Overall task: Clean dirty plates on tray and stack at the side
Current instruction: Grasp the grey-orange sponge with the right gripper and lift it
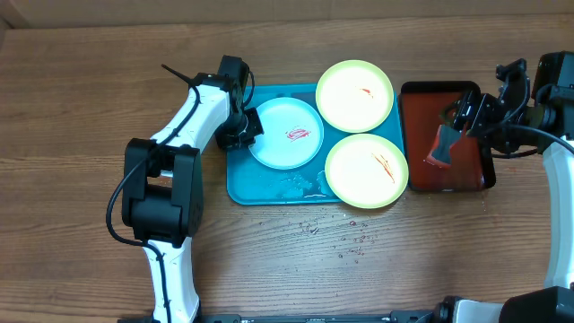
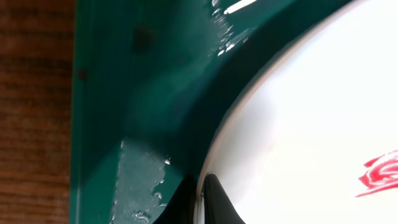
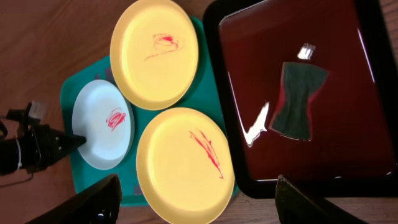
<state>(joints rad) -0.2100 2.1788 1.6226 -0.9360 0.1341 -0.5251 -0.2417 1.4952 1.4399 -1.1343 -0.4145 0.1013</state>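
Pinching the white plate [image 1: 287,148], left end effector [image 1: 253,135] points down (tray [image 1: 238,184] lengthwise left-right); right end effector [image 3: 198,180] gapes.

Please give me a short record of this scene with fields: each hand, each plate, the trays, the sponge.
left hand: shut on the left rim of the white plate
right hand: open, above the dark red tray
white plate: on the turquoise tray, red smear
far yellow plate: same tray, red smear
near yellow plate: same tray, red streaks
dark sponge: lying in the dark red tray
stack: none yet
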